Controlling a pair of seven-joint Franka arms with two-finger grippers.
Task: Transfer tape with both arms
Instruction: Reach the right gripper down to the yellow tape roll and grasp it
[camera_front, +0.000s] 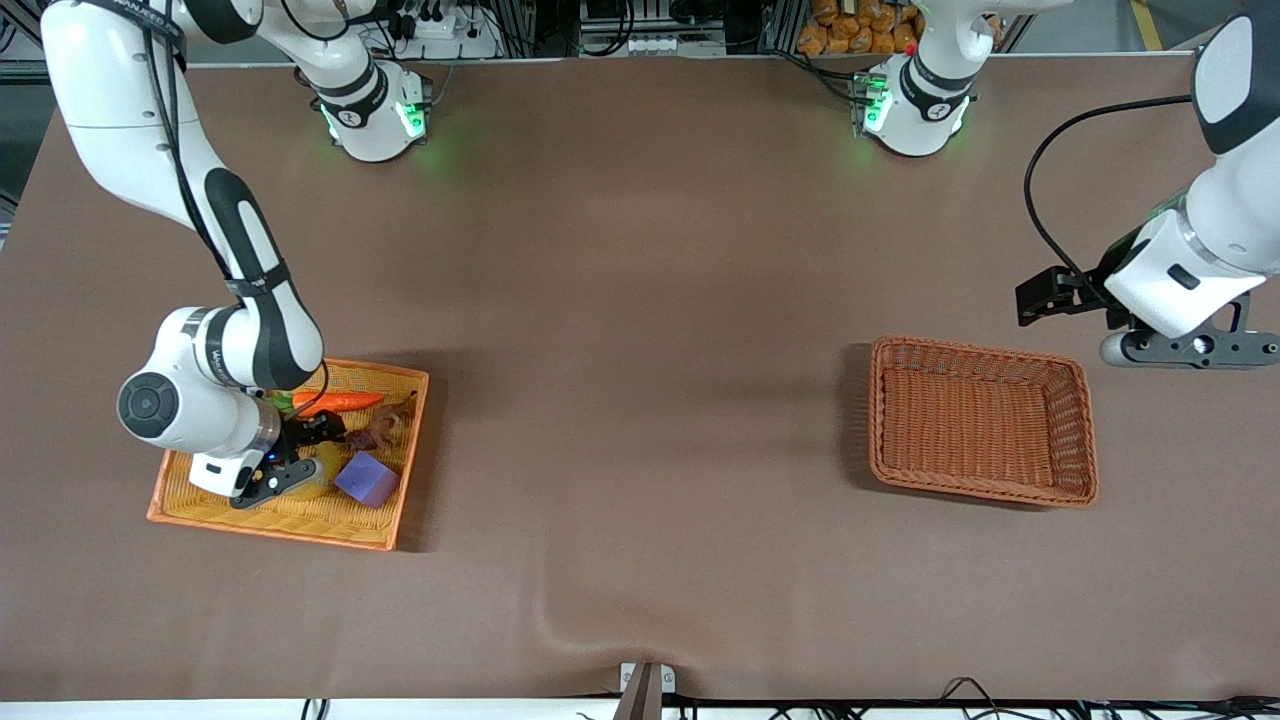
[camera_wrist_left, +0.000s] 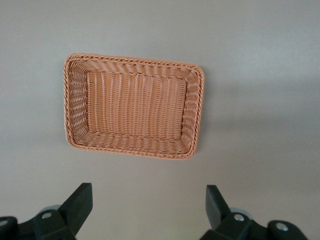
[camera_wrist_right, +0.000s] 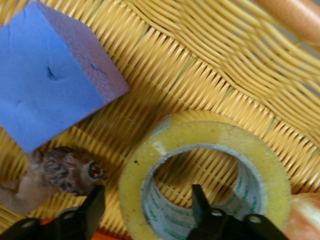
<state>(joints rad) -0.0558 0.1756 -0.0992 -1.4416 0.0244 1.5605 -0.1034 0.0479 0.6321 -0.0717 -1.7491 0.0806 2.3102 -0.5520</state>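
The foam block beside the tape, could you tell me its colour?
The foam block is blue-purple, seen best in the right wrist view.

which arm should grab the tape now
Right. The right gripper is down in the yellow tray, one finger inside the tape ring. The left gripper waits open over the table beside the brown basket.

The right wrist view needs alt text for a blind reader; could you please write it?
The right gripper straddles the wall of a yellowish tape roll lying flat in a yellow woven tray. A purple-blue foam block and a small brown animal figure lie beside it.
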